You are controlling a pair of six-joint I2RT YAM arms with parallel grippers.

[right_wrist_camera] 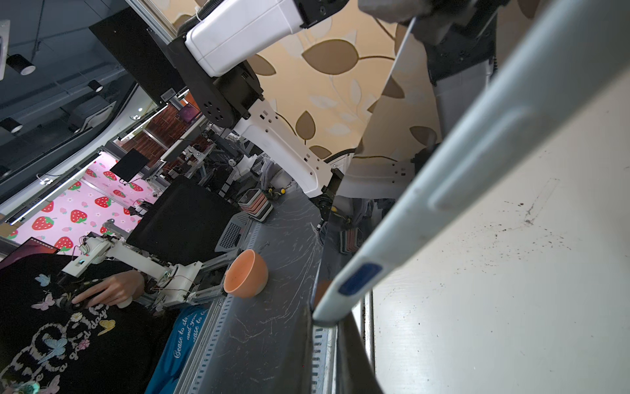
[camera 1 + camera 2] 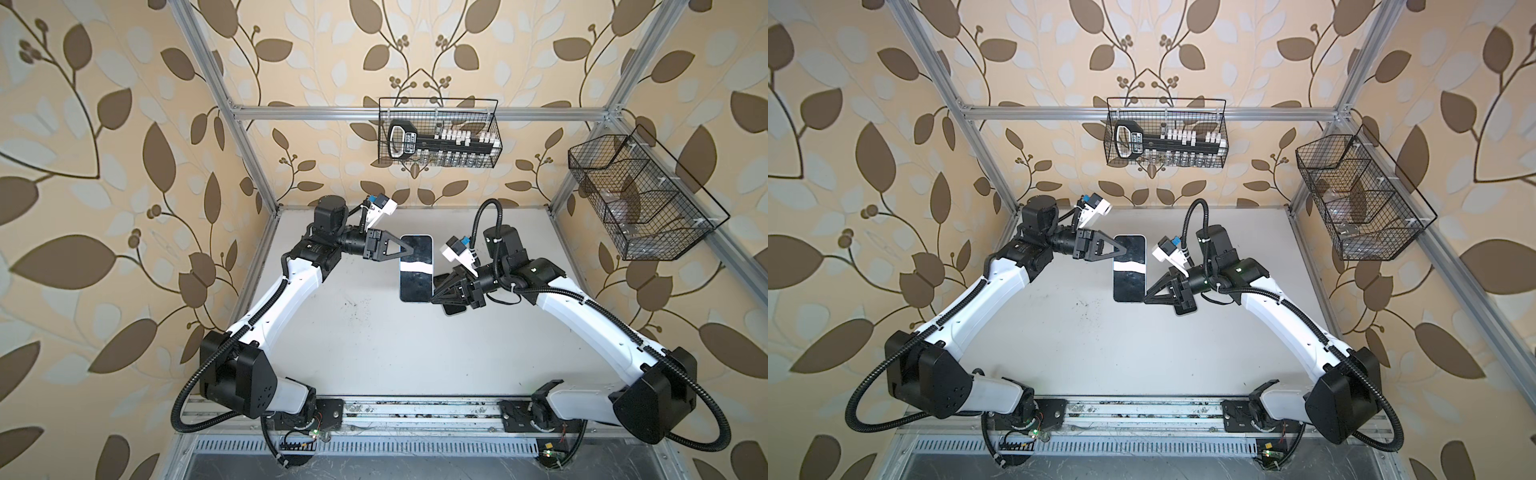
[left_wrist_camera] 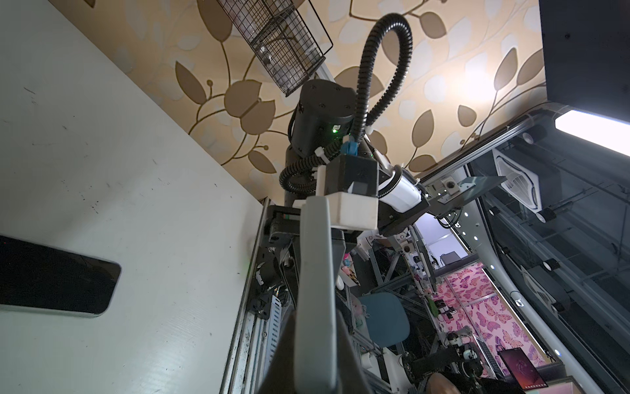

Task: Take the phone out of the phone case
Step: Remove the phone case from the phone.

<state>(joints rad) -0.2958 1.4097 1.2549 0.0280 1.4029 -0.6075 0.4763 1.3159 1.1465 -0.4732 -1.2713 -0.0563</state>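
White table (image 2: 365, 357) is lying under the raised phone case (image 1: 477, 163), with the dark phone (image 2: 415, 278) sitting inside, just toward 12 o'clock of the table's middle. Right gripper (image 2: 435, 297) is pinching the case's 4 o'clock corner, jaws squeezed together; beyond, left gripper (image 2: 409, 250) is clamping its 10 o'clock edge, jaws tight too.

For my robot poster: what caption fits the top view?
Left gripper and right gripper pinch opposite edges of the phone over the white table.
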